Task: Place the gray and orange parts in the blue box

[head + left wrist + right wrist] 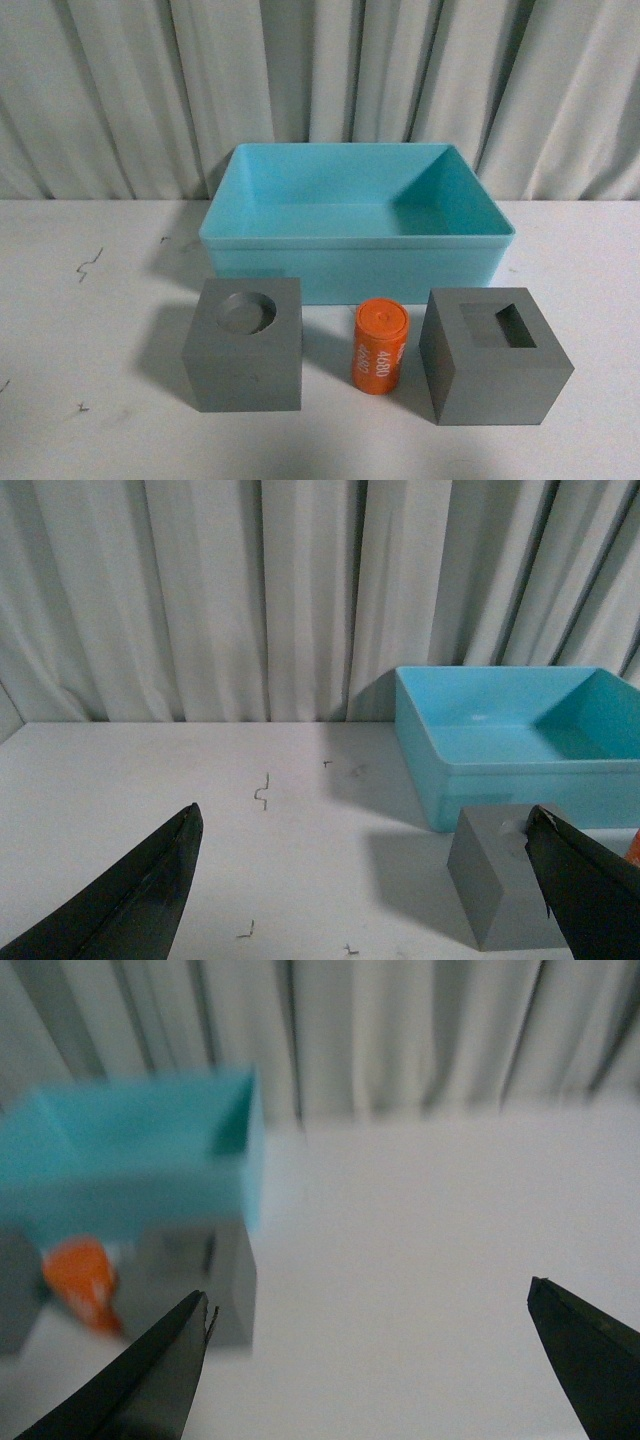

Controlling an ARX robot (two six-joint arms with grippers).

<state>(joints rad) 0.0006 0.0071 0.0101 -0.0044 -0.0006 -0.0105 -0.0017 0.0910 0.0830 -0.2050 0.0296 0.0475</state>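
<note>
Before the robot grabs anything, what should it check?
1. Blue box empty inside: ok.
2. Round-recess cube, orange cylinder and rectangular-recess cube outside the box, in front of it: ok.
3. Cylinder upright: ok.
4. Left gripper open, holding nothing: ok.
5. Right gripper open, holding nothing: ok.
6. Right wrist view sharp: not ok, blurred.

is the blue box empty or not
Empty. In the front view the box shows a bare floor; the round-recess cube, the orange cylinder and the rectangular-recess cube all stand on the table in front of it.
</note>
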